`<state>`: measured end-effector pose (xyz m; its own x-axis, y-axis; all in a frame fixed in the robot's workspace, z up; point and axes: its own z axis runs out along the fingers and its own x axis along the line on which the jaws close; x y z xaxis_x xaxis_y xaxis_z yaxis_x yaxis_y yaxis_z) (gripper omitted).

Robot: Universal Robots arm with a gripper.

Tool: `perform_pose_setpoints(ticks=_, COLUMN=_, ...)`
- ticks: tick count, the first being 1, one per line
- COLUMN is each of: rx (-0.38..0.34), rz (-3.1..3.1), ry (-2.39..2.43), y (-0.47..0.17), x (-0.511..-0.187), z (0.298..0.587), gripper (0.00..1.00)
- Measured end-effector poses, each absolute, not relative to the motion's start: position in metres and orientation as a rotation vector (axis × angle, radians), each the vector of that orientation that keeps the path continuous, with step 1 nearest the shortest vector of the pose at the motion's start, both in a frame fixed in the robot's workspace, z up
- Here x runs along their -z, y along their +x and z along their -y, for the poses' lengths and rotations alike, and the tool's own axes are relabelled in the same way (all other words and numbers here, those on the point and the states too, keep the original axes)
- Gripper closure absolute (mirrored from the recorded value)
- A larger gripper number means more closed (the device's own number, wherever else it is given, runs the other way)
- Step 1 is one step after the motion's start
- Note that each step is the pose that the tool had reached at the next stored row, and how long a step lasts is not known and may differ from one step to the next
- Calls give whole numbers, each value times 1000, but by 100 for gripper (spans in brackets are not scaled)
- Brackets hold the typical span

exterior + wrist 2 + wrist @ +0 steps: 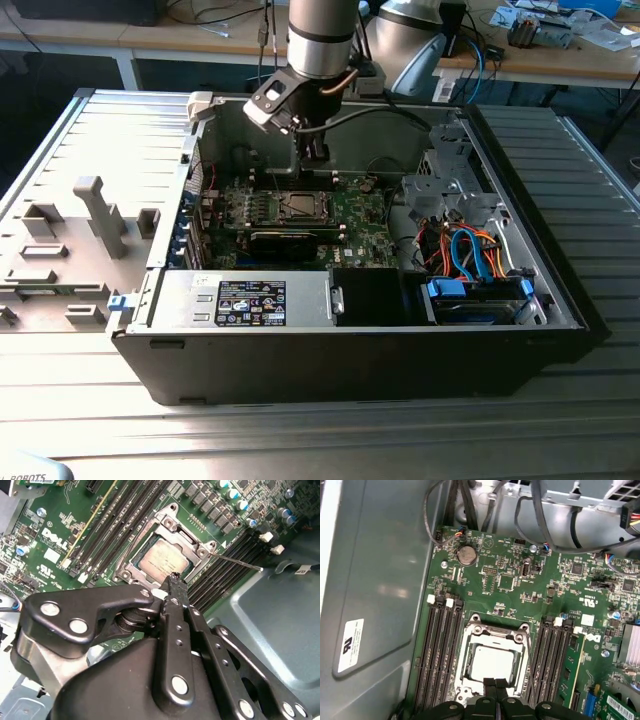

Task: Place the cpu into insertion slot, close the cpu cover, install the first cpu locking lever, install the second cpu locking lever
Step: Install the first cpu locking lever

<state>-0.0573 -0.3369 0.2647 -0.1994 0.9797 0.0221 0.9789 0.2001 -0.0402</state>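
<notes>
Gripper [495, 682] near cpu [492, 662], case [350, 355] on ribbed metal table [300, 440], workbenches [560, 62] behind

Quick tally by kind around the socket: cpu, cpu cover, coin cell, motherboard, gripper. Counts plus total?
cpu: 1
cpu cover: 1
coin cell: 1
motherboard: 1
gripper: 1
Total: 5
</notes>
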Motion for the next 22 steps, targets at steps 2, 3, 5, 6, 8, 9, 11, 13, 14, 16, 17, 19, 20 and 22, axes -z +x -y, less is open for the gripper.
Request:
perform_pose_setpoints(ticks=2, rx=-28, rz=2445, ry=-1904, y=-57, x=-265, z=337, gripper=89)
perform_pose_setpoints(ticks=3, rx=-28, rz=2457, ry=-1890, y=-57, x=-265, z=337, gripper=89)
perform_pose_setpoints(ticks=5, rx=-29, rz=2480, ry=-1859, y=-57, x=-265, z=337, gripper=89)
perform_pose_setpoints(ticks=6, rx=-30, rz=2493, ry=-1842, y=-57, x=-265, z=337, gripper=89)
perform_pose_setpoints(ticks=8, rx=-31, rz=2528, ry=-1794, y=-57, x=-265, z=337, gripper=89)
perform_pose_setpoints(ticks=9, rx=-31, rz=2541, ry=-1776, y=-57, x=-265, z=337, gripper=89)
perform_pose_setpoints(ticks=11, rx=-32, rz=2569, ry=-1736, y=-57, x=-265, z=337, gripper=89)
perform_pose_setpoints(ticks=13, rx=-34, rz=2604, ry=-1684, y=-57, x=-265, z=337, gripper=89)
perform_pose_setpoints(ticks=14, rx=-34, rz=2619, ry=-1661, y=-57, x=-265, z=337, gripper=89)
perform_pose_setpoints(ticks=16, rx=-35, rz=2633, ry=-1638, y=-57, x=-265, z=337, gripper=89)
perform_pose_setpoints(ticks=17, rx=-35, rz=2642, ry=-1624, y=-57, x=-265, z=337, gripper=89)
perform_pose_setpoints(ticks=19, rx=-36, rz=2657, ry=-1600, y=-57, x=-265, z=337, gripper=89)
perform_pose_setpoints(ticks=20, rx=-36, rz=2663, ry=-1591, y=-57, x=-265, z=337, gripper=89)
perform_pose_setpoints(ticks=22, rx=-36, rz=2676, ry=-1568, y=-57, x=-265, z=337, gripper=89)
